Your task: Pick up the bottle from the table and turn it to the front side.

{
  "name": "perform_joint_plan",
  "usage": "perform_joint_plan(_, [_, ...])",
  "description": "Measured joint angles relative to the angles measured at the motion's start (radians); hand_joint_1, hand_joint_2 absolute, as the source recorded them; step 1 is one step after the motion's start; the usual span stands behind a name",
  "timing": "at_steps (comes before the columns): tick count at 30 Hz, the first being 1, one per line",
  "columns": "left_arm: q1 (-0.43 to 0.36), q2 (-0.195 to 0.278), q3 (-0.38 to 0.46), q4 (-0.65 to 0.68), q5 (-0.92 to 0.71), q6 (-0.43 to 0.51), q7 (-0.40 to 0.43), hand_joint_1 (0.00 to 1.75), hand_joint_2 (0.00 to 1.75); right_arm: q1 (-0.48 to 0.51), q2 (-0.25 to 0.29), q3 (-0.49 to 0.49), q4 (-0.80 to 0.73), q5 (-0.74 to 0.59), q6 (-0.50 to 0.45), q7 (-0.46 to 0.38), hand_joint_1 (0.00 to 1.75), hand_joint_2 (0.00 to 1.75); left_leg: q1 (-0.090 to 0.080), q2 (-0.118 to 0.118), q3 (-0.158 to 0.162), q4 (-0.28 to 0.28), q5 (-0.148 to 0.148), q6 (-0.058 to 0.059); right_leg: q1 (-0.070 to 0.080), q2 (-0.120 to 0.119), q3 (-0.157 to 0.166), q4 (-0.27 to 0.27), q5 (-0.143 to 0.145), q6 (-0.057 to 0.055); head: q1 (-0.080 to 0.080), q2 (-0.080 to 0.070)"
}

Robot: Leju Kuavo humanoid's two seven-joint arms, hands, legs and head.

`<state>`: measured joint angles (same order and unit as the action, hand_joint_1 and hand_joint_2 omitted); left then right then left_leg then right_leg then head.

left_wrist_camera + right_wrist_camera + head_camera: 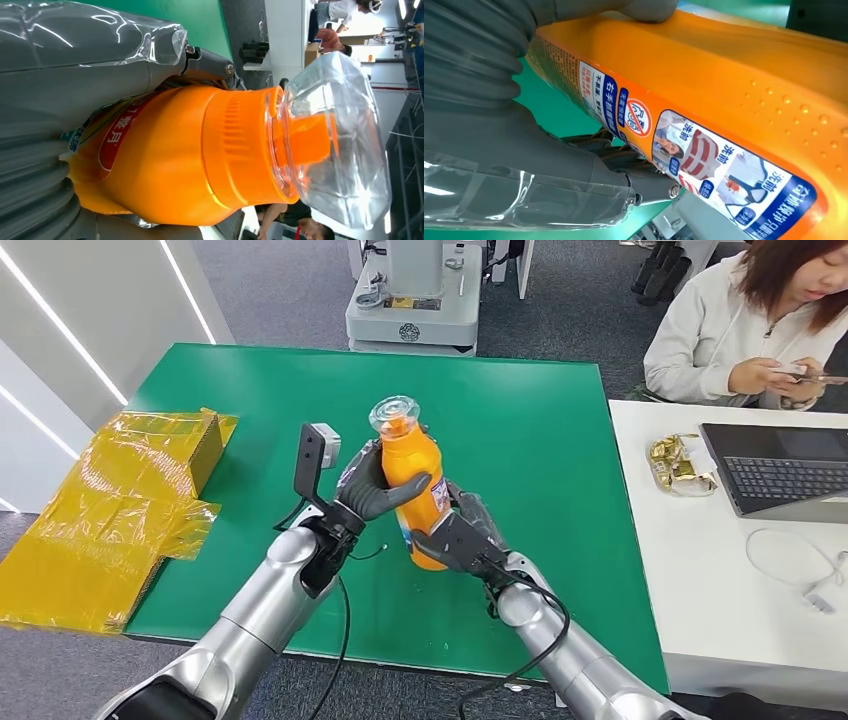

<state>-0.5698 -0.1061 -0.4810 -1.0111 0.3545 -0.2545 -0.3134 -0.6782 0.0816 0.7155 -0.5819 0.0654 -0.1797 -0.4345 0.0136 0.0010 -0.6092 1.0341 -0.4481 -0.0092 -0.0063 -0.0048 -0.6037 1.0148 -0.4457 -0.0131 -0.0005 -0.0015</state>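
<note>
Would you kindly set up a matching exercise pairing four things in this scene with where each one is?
Things:
1. orange bottle
2. yellow wrapped carton
3. laptop
4. phone

Places:
A. on the white table, right of the green table
B. in the seated person's hands
C. at the green table's left edge
D. held between the left hand and the right hand

Pairs: 1-D, 2-C, 3-A, 4-B

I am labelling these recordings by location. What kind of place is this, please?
Most likely an office or robotics lab. A green table serves as the work surface where both hands hold an orange bottle; beside it a person sits at a white desk with a laptop, and a machine base stands behind.
</note>
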Motion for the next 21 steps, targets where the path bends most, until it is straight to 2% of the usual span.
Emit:
perform_joint_plan(1, [0.000,0.000,-0.001,0.002,-0.007,0.003,-0.005,1.75,1.75,0.003,-0.003,0.000,-0.005,0.001,0.001,0.000,0.24,1.75,0.000,0.000,0.000,0.000,0.000,0.000,0.000,0.000,0.000,0.000,0.000,0.000,0.000,0.000])
perform_joint_plan(2, [-0.001,0.000,-0.002,0.004,-0.021,0.012,-0.013,1.75,1.75,0.007,-0.007,0.000,-0.010,0.003,0.003,-0.001,0.00,1.75,0.000,0.000,0.000,0.000,0.000,0.000,0.000,0.000,0.000,0.000,0.000,0.000,0.000,0.000])
perform_joint_plan(4, [-0.004,0.004,-0.006,0.006,-0.088,0.066,-0.048,1.75,1.75,0.017,-0.016,-0.003,-0.026,0.006,0.010,-0.003,0.00,1.75,0.000,0.000,0.000,0.000,0.000,0.000,0.000,0.000,0.000,0.000,0.000,0.000,0.000,0.000])
perform_joint_plan(7, [-0.024,0.024,-0.013,0.006,-0.289,0.237,-0.115,1.75,1.75,0.043,-0.043,-0.018,-0.068,0.004,0.024,-0.014,0.00,1.75,0.000,0.000,0.000,0.000,0.000,0.000,0.000,0.000,0.000,0.000,0.000,0.000,0.000,0.000])
perform_joint_plan(10, [-0.080,0.074,-0.015,0.007,-0.556,0.433,-0.138,1.75,1.75,0.084,-0.086,-0.042,-0.132,-0.009,0.032,-0.028,0.00,1.75,0.000,0.001,0.000,0.000,0.000,0.000,0.000,0.001,0.000,0.000,0.001,-0.001,0.000,0.000])
perform_joint_plan(12, [-0.134,0.117,-0.014,0.013,-0.732,0.520,-0.134,1.75,1.75,0.119,-0.123,-0.065,-0.196,-0.023,0.034,-0.033,0.00,1.75,0.001,0.000,-0.001,0.000,0.001,0.000,0.000,-0.001,0.000,0.000,0.001,-0.001,0.000,0.000])
perform_joint_plan(15, [-0.194,0.171,-0.013,0.022,-0.915,0.570,-0.120,1.75,1.75,0.183,-0.181,-0.109,-0.318,-0.045,0.035,-0.031,0.00,1.75,0.001,-0.002,-0.001,0.000,0.002,0.000,0.001,-0.003,0.000,0.000,0.001,-0.001,0.000,0.000])
perform_joint_plan(21, [-0.216,0.237,-0.009,0.032,-1.057,0.611,-0.097,1.75,1.75,0.277,-0.260,-0.164,-0.498,-0.065,0.028,-0.029,0.00,1.75,0.000,0.000,-0.001,0.000,0.001,0.000,0.000,0.000,0.000,0.000,0.001,-0.001,0.000,0.000])
